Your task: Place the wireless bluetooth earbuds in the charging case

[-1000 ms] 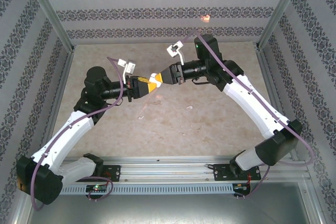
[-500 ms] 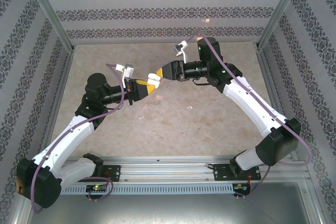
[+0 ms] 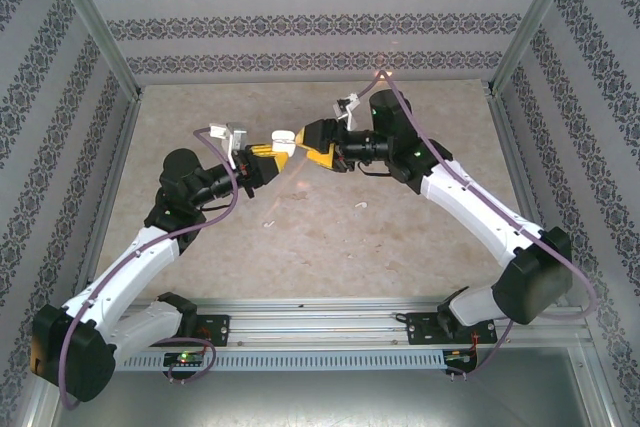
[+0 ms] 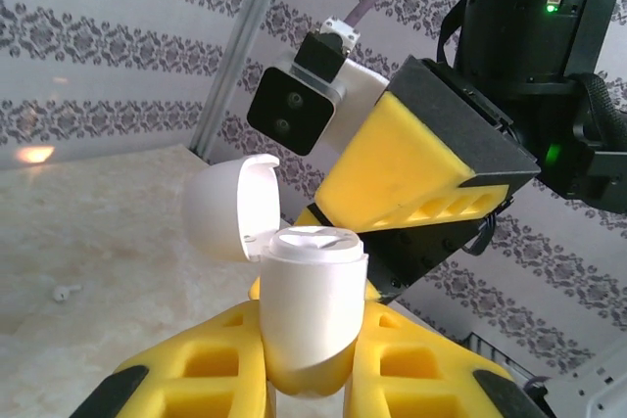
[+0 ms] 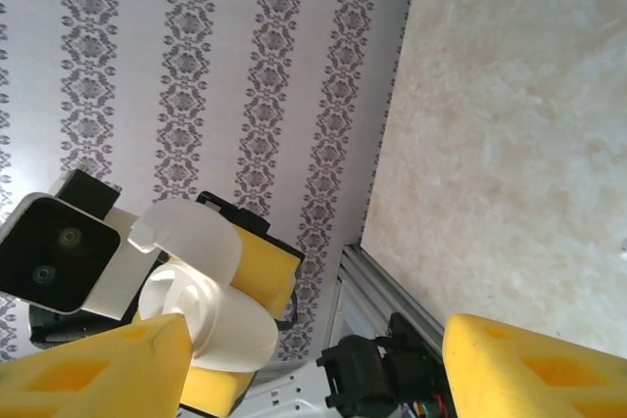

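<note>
Nearest you, both arm bases sit on the rail (image 3: 320, 319) at the front edge of the table (image 3: 300, 257). Further out, you've got two earbuds (image 3: 360, 206) lying loose on the bare tabletop, one right of centre and one left, both well apart from both grippers. Beyond that the two arms meet mid-table, raised off the surface. Left gripper (image 4: 313, 332) is clamped on the charging case (image 4: 312, 286): the yellow fingers pinch its lower body from both sides, with the case upright and its opening facing up. Its lid (image 4: 233, 210) is flipped open and hangs off the hinge, on the left in the left wrist view. You can't tell whether any bud sits inside; the top just reads as plain white moulding. Right gripper (image 5: 318, 340) is just beside the case and pointing at it, fingers spread wide and gripping nothing. In the right wrist view the case sits by one fingertip, not in the gap; touching or not, can't tell. Behind everything, the patterned wall (image 3: 320, 27) closes off the back.
</note>
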Tool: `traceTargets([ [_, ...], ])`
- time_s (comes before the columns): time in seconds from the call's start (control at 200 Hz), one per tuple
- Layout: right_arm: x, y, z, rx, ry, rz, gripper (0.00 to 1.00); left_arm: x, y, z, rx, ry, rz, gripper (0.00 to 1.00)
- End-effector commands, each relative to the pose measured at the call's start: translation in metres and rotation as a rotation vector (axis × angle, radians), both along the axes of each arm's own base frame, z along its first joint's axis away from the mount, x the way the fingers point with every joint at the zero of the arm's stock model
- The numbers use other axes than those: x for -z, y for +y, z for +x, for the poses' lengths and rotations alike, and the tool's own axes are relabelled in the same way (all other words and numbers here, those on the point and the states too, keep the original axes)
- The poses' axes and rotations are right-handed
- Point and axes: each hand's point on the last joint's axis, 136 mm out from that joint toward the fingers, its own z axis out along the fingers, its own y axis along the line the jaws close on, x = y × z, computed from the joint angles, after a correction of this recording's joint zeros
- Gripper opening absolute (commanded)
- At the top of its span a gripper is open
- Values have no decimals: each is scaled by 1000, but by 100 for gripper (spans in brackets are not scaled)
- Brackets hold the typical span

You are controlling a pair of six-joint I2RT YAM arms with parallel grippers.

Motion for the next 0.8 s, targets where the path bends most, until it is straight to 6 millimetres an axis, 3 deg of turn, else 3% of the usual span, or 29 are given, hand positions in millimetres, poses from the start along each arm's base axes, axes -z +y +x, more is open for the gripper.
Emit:
traceTargets([
  [0.0,-7,13,0,-8,26,54,69,-19,-1,-5,4,-108,-11,11],
  [0.38,-12,23,2,2,49,110,69,-15,-1,2,-14,-102,-28,11],
  [0.799,-10,43,1,-45,94,169,54,-14,-3,10,-23,-83,-34,11],
])
